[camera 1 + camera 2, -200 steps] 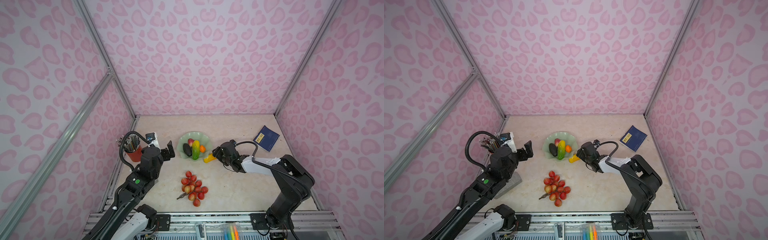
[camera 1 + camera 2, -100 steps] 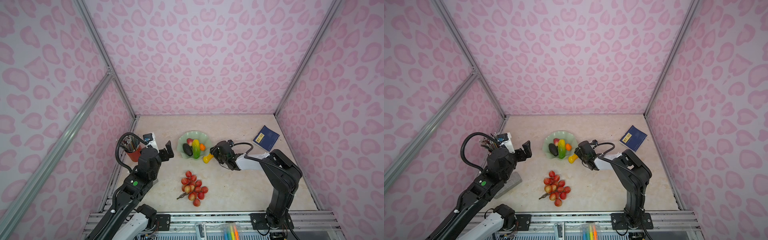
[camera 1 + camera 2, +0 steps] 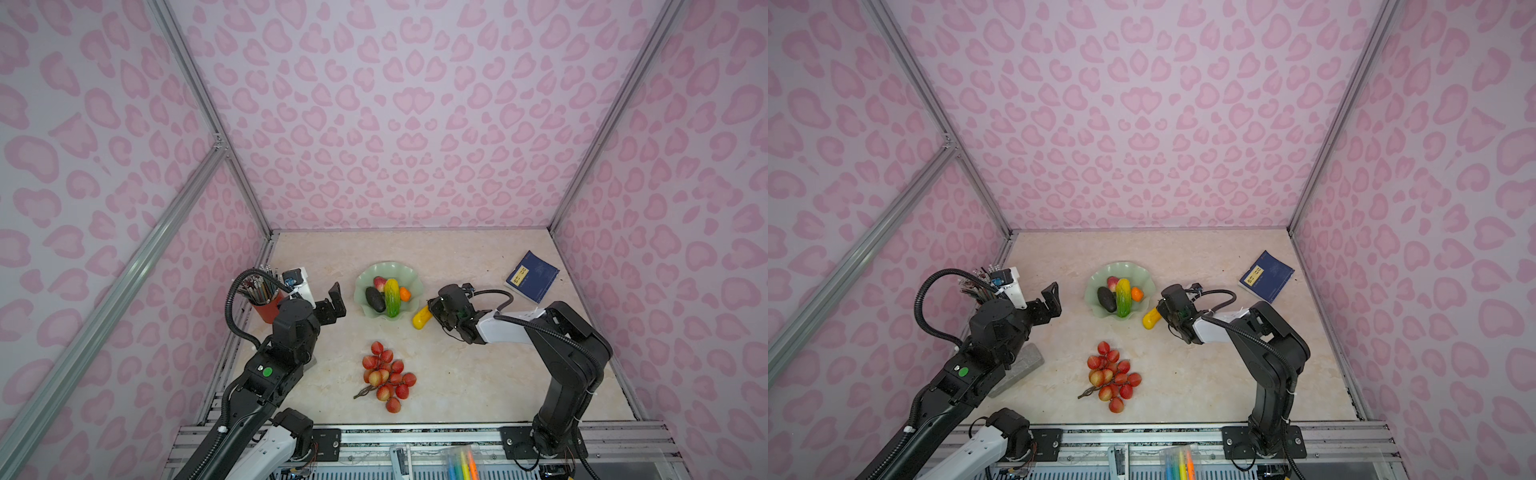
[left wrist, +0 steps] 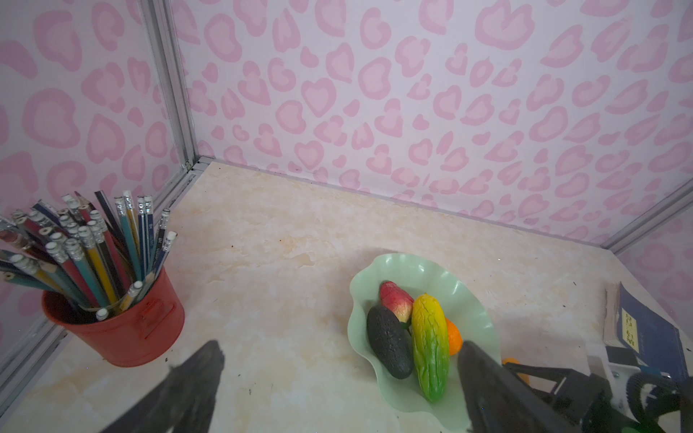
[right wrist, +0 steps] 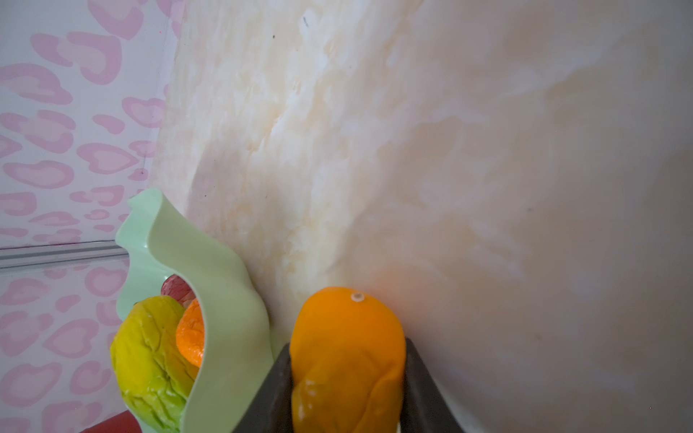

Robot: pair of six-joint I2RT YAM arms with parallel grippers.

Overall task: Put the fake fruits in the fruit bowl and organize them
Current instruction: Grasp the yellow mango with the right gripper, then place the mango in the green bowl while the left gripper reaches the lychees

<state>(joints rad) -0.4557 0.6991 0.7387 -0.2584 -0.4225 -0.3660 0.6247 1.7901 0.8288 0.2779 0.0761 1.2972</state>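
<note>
The right gripper (image 5: 347, 390) pinches the yellow-orange oblong (image 3: 422, 318); the fruit bowl (image 3: 409, 276) lies immediately left.

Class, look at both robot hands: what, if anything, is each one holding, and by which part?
The right hand grips the yellow-orange oblong fruit across one end, beside the bowl. The left hand is open, holding nothing.

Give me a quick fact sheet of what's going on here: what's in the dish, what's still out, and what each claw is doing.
In the fruit bowl: red-yellow fruit, avocado, yellow-green fruit, small orange
On the table: grape bunch
Right gripper: shut on the yellow-orange fruit, beside the bowl
Left gripper: open, holding nothing
Other items: pencil cup, blue book
</note>
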